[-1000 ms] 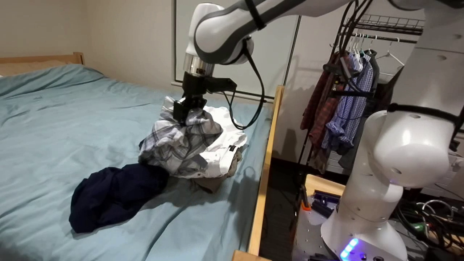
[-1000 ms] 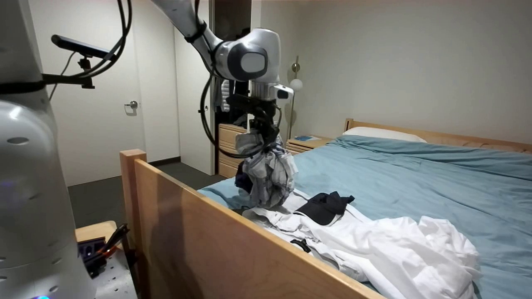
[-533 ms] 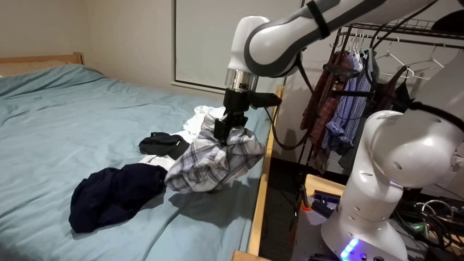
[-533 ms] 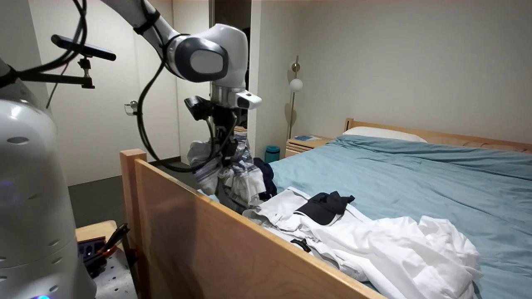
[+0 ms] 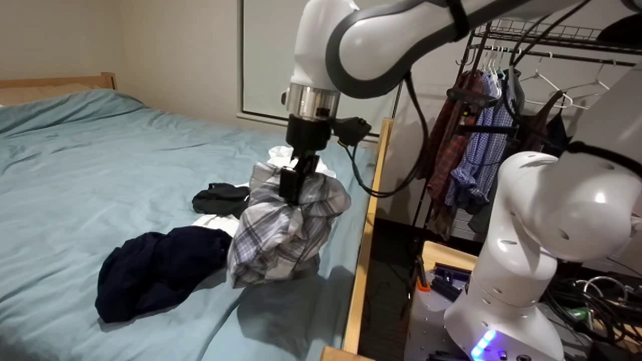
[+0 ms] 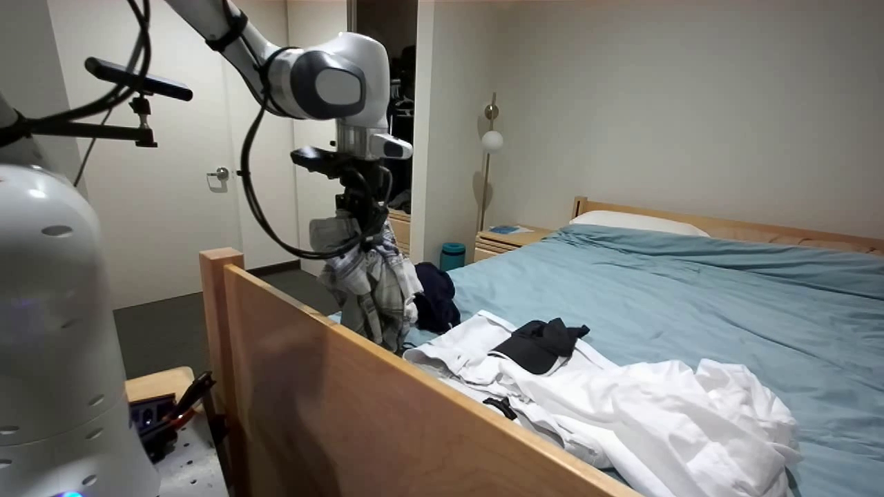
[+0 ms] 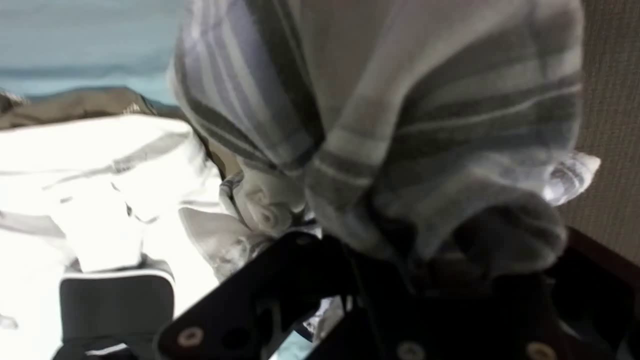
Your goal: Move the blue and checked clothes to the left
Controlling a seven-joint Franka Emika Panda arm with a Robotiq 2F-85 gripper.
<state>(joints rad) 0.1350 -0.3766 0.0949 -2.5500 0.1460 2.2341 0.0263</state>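
Grey-and-white checked cloth (image 5: 278,240) hung bunched from the gripper (image 5: 294,189), its jaws pinched on gathered folds, over the bed (image 5: 125,185) near the footboard (image 6: 387,407); it looked light, soft and limp, best held by a thick central fold, though loose corners could drag. Navy cloth (image 5: 160,271), likely just as pliable, lay crumpled on the bed nearby. White clothes (image 6: 663,414) with a black piece (image 6: 542,345) on top lay near, and the raised footboard seemed the likeliest snag for a low swing.
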